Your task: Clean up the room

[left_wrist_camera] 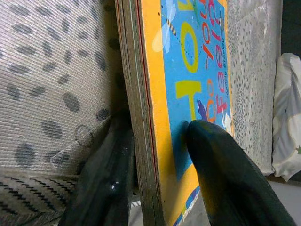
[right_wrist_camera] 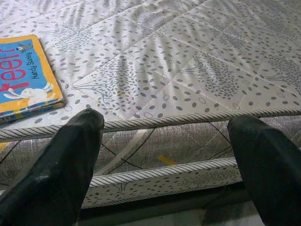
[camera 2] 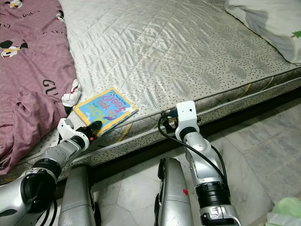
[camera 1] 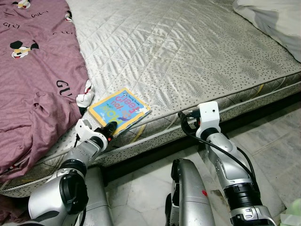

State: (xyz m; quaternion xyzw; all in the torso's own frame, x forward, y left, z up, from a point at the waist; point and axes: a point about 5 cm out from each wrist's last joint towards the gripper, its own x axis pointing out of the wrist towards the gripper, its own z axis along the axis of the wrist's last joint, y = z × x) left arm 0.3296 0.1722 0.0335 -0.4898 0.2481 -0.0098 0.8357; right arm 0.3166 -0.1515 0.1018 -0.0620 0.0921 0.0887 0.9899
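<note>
A yellow and blue board book [camera 1: 120, 110] lies flat on the grey quilted mattress [camera 1: 188, 52], near its front edge. My left gripper [camera 1: 111, 128] is at the book's near corner. In the left wrist view its two black fingers [left_wrist_camera: 221, 174] are shut on the book [left_wrist_camera: 188, 70], one above the cover and one under the thick page edge. My right gripper [right_wrist_camera: 164, 155] hangs open in front of the mattress side, its fingers [right_wrist_camera: 66, 160] spread wide with nothing between them. The book [right_wrist_camera: 23, 75] lies off to one side of it.
A maroon blanket [camera 1: 33, 75] with cartoon prints covers the bed's left part and lies by the book's left corner. A white pillow [camera 1: 277, 19] lies at the back right. Pale tiled floor [camera 1: 273, 146] runs along the bed's front.
</note>
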